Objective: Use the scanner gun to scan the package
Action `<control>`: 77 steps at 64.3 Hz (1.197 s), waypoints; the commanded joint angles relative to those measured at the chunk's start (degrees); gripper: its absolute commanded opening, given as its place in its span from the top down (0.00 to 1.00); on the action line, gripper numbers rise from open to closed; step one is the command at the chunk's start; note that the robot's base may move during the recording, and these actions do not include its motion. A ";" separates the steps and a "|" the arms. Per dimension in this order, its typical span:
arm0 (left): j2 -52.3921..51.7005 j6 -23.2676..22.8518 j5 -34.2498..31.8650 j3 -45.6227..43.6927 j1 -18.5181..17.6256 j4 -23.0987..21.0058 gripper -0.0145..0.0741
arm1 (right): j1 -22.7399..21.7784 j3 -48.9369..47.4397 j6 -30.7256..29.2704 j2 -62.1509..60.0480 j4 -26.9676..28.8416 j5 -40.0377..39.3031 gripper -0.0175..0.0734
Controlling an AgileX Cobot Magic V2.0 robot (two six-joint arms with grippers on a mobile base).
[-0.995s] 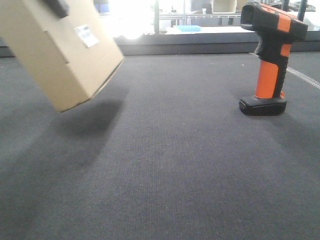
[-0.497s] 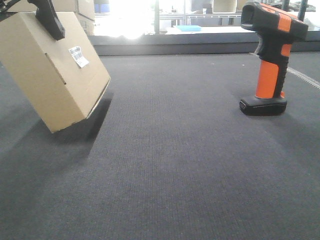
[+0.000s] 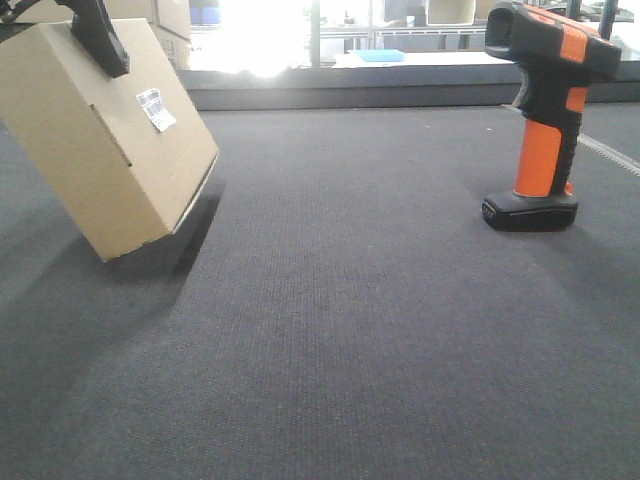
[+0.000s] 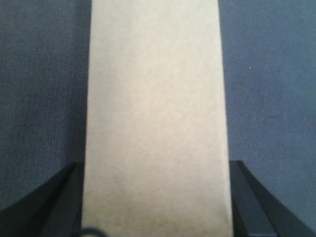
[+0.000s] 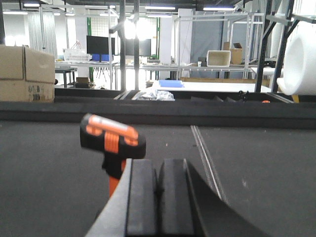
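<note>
Tan cardboard forms the plain rectangular package [image 3: 105,150], which hangs tilted at the left of the front view. Its small white barcode label [image 3: 156,109] sits on the upper face. The left gripper [image 4: 155,165] is clenched on this package. In the left wrist view we see one black finger [image 4: 59,202] against each long side of the box. The lowest corner of the package meets the dark grey woven mat [image 3: 350,330]; we cannot tell whether it touches.

The pistol-shaped scanner gun [image 3: 545,110], black head with orange stripe, orange stem and flat black foot, stands upright on the mat at the far right. It is well apart from the package, and the mat stretches between them.

The right gripper [image 5: 157,173] is closed on nothing, with its black pads [image 5: 140,197] pressed together. The scanner gun stands ahead of it, to the left.

A dark raised ledge [image 5: 197,111] crosses behind the mat. Beyond it we see stacked cardboard boxes [image 5: 24,71] with a dark printed band, a beige bin [image 5: 218,58] and a white roll [image 5: 298,64].
</note>
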 commanded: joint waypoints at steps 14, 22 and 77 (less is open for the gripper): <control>-0.18 -0.51 -1.73 0.00 -0.27 -0.05 0.82 | -0.11 -12.46 -0.22 16.26 -0.56 5.23 0.98; -0.18 -0.51 -1.84 0.00 -0.27 -0.05 0.82 | -0.11 -13.43 -0.22 23.52 -0.56 2.12 0.98; -0.18 -0.51 -5.25 0.00 -0.27 4.34 0.82 | 5.85 -0.98 -0.22 51.06 -1.11 -31.08 0.98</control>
